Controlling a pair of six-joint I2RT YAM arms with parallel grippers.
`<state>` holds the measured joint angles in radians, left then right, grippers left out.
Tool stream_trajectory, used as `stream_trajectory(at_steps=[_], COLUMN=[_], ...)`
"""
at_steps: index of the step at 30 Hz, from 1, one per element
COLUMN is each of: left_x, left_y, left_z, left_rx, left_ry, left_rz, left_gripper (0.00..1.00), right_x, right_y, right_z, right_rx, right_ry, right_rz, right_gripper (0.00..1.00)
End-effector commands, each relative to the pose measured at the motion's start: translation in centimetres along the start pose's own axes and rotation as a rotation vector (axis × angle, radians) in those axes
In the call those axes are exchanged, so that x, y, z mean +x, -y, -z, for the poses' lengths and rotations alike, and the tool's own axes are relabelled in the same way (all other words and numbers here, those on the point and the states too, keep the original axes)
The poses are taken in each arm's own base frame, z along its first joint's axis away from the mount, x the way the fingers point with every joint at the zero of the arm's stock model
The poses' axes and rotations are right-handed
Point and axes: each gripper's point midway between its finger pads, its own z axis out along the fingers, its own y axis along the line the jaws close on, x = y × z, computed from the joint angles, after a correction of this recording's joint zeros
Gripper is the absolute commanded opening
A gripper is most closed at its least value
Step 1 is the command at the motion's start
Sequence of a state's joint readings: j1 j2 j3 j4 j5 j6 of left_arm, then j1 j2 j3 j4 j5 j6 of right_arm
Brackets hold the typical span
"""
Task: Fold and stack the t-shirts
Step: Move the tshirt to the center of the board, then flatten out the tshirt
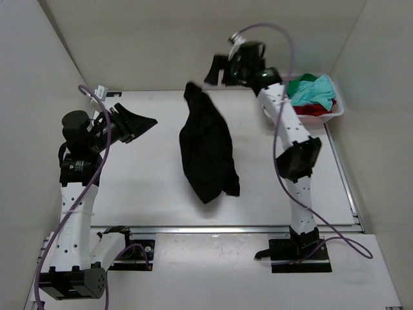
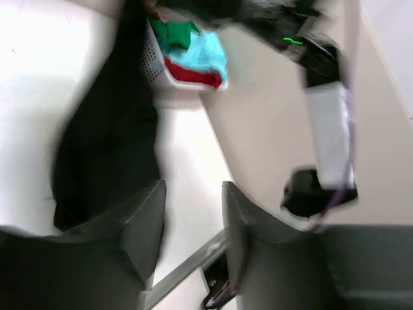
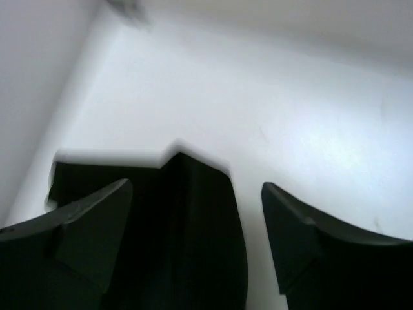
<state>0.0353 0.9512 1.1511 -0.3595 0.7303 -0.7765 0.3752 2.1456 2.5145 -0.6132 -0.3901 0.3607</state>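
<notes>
Falling crumpled over the centre of the worktop (image 1: pixel 148 184), the black t-shirt (image 1: pixel 206 152) has the left gripper (image 2: pixel 193 190) at nine o'clock and the right gripper (image 3: pixel 197 190) at twelve, both with jaws spread and empty.

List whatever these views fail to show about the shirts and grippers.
1. Black t-shirt: bunched up in the top view, so its collar, label and sleeves are folded out of sight. It is smeared by blur in the left wrist view.
2. Basket: the teal shirt on top covers the pile, so the number of shirts is unclear.
3. Right gripper: its soft-focus wrist view does not show whether it touches the cloth below.
</notes>
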Motion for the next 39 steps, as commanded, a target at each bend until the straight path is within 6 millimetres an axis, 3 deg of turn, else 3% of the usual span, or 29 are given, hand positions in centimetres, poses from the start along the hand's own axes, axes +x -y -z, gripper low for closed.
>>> stream_trajectory(at_steps=[1,2,3,4,5,7,9,10,11,12,13,14,16,21,25,30,38,39], left_x=[3.5,4.5,5.0,6.0,6.6,8.3,9.8,10.2,11.3,12.3,13.3,14.8,16.7,20.6,22.6,24.9,25.1,25.9], left_y=[-2.2,-2.7,-3.5,-4.3,-5.3,-6.8,-8.9,-9.9,-10.8,-11.9,-13.0,-14.5,-15.8,-18.6,-20.4,-21.1,-22.1,-22.4], left_z=[-0.7,-0.7,-0.8,-0.9,-1.0,-1.5,-2.1,-2.5,-2.6,-2.8,-3.0,-2.8,-3.0,-3.0,-3.2,-4.1,-7.6,-7.5], left_rx=[-0.039,-0.034,-0.049,-0.068,-0.097,-0.153,-0.23,-0.269,-0.316,-0.364,-0.399,-0.455,-0.509,-0.62,-0.675,-0.688,-0.691,-0.705], left_ry=[-0.138,-0.164,-0.18,-0.193,-0.196,-0.226,-0.249,-0.259,-0.284,-0.307,-0.328,-0.359,-0.394,-0.477,-0.526,-0.573,-0.568,-0.588], left_rz=[0.12,0.153,0.195,0.227,0.249,0.277,0.292,0.291,0.289,0.278,0.277,0.284,0.287,0.264,0.249,0.261,0.273,0.281], left_gripper=[0.48,0.31,0.25,0.17,0.17,0.22,0.22,0.23,0.23,0.27,0.32,0.42,0.43,0.6,0.63,0.63,0.61,0.61], right_x=[9.9,10.0,11.0,10.0,10.8,11.5,13.4,15.3,14.8,16.3,18.6,18.6,22.8,27.3,30.9,34.7,39.5,40.0], right_y=[2.5,3.9,4.6,5.2,5.7,7.0,8.0,8.4,8.4,8.7,9.1,8.6,9.1,8.2,7.2,6.6,9.0,9.1], right_z=[1.0,1.6,2.0,2.6,3.4,4.7,6.8,7.0,8.2,9.6,10.2,11.1,12.9,15.3,15.2,15.1,17.3,17.5], right_rx=[0.23,0.301,0.312,0.332,0.359,0.393,0.417,0.416,0.41,0.415,0.406,0.39,0.39,0.362,0.321,0.311,0.433,0.424], right_ry=[-0.347,-0.351,-0.383,-0.353,-0.377,-0.392,-0.43,-0.463,-0.438,-0.466,-0.502,-0.486,-0.562,-0.632,-0.701,-0.777,-0.885,-0.895], right_rz=[0.101,0.104,0.085,0.09,0.1,0.093,0.081,0.068,0.066,0.054,0.037,0.031,-0.005,-0.03,-0.054,-0.08,-0.116,-0.139], right_gripper=[0.84,0.9,0.91,0.92,0.92,0.84,0.61,0.57,0.53,0.52,0.52,0.51,0.52,0.55,0.56,0.57,0.61,0.62])
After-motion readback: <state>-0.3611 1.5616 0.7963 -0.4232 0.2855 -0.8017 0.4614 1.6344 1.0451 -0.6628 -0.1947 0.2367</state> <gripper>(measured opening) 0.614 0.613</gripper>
